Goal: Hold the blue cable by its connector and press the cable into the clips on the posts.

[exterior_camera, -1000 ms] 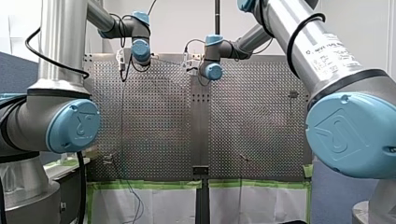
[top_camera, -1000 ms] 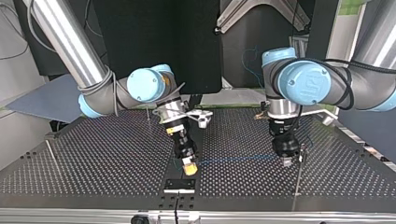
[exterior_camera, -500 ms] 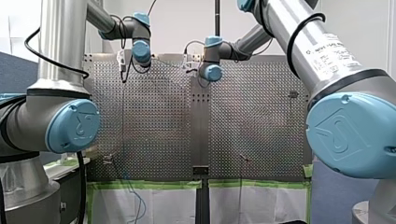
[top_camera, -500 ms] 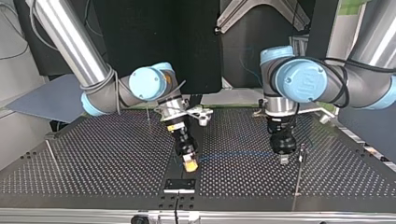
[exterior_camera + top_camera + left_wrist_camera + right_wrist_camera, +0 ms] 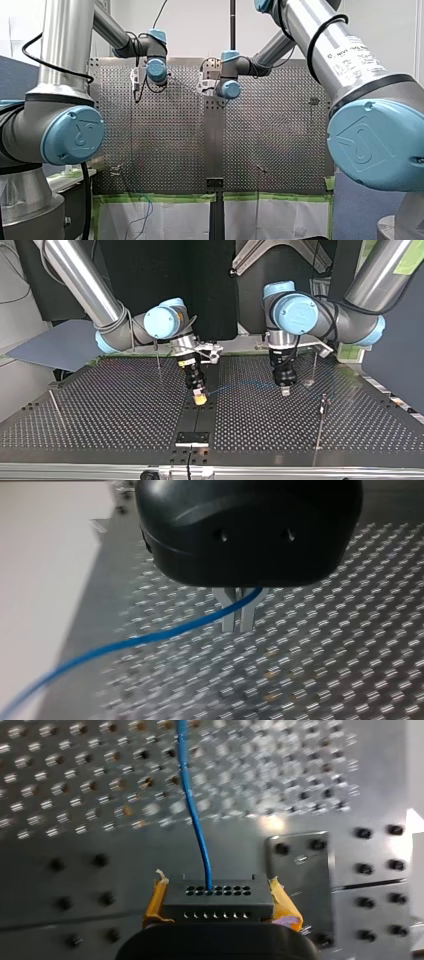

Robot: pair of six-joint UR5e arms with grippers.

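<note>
Blue cable (image 5: 150, 637) runs crosswise from its connector (image 5: 218, 904), clamped in my right gripper (image 5: 218, 891), to my left gripper (image 5: 238, 616) pinching it.

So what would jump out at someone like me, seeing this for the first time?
Probably the thin blue cable stretched over the perforated table between the two arms, at the top view's middle. At one end my right arm's jaws, with yellow pads, are shut on its black connector; my left arm's metal jaws pinch the cable further along.
</note>
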